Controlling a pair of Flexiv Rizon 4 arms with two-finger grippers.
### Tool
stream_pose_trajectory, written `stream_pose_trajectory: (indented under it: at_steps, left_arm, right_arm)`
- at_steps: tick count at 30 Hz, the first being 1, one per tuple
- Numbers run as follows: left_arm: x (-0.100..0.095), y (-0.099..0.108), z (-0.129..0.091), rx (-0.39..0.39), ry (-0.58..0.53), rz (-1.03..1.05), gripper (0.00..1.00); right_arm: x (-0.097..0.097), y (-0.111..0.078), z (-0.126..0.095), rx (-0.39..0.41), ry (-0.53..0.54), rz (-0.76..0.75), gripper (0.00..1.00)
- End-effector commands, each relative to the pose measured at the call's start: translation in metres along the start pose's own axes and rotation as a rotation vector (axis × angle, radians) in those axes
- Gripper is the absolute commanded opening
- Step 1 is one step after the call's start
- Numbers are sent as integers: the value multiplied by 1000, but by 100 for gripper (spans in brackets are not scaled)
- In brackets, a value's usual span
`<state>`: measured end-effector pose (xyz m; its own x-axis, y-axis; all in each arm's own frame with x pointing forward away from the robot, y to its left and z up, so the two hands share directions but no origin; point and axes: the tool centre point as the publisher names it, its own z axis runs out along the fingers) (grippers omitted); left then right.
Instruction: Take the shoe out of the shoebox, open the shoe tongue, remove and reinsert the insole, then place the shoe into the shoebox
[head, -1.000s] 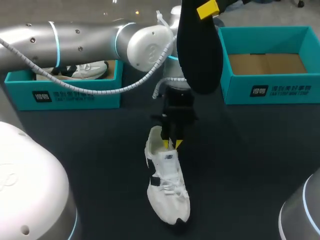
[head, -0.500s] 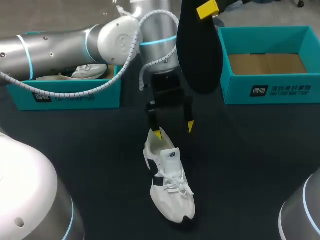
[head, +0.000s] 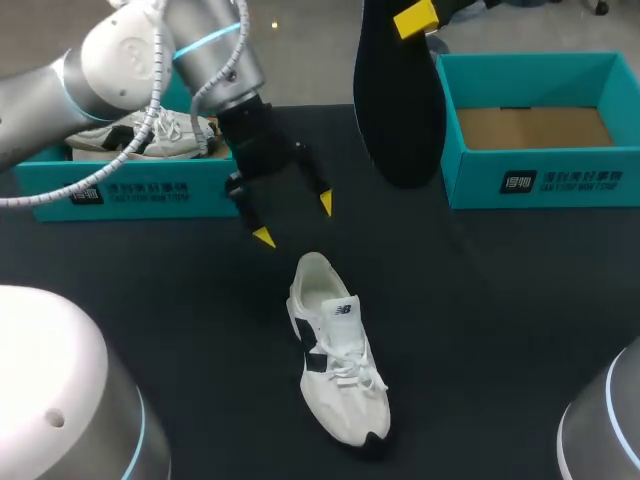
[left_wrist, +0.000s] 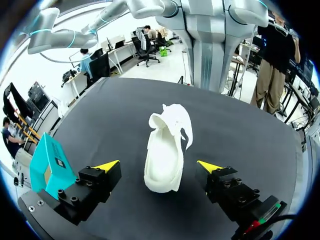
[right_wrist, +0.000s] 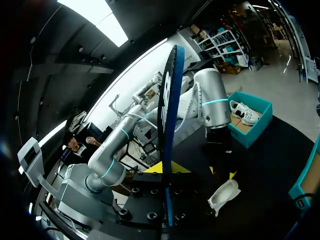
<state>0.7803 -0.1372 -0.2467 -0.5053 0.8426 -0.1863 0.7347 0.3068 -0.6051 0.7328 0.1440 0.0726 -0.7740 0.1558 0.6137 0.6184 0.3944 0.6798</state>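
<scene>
Insole is out. Our right gripper (head: 414, 19), top centre, is clamped on the insole (head: 398, 100), which hangs upright. The shoe (head: 335, 350) sits mid-frame. Our left gripper (head: 294, 220), fingers apart, hovers upper left of the heel. Next, we judge: steady the shoe, feed the insole in.

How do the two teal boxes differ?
The left box holds a white shoe; the right box shows only a bare brown floor. The left arm hides part of the left box; the right box's inside shows whole. Both are teal with a black front label.
</scene>
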Motion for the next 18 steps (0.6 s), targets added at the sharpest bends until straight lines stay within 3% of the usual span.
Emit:
stream_pose_trajectory:
  at_steps: [1, 9, 18]
  left_arm:
    - [32, -8, -13, 163, -1261, -108, 100]
    - [32, -18, -17, 187, -1299, -73, 100]
    - [32, -29, -20, 161, -1324, -20, 100]
  right_arm:
    - [-1, 2, 1, 5, 0, 1, 0]
    - [-1, 2, 1, 5, 0, 1, 0]
    - [-1, 2, 1, 5, 0, 1, 0]
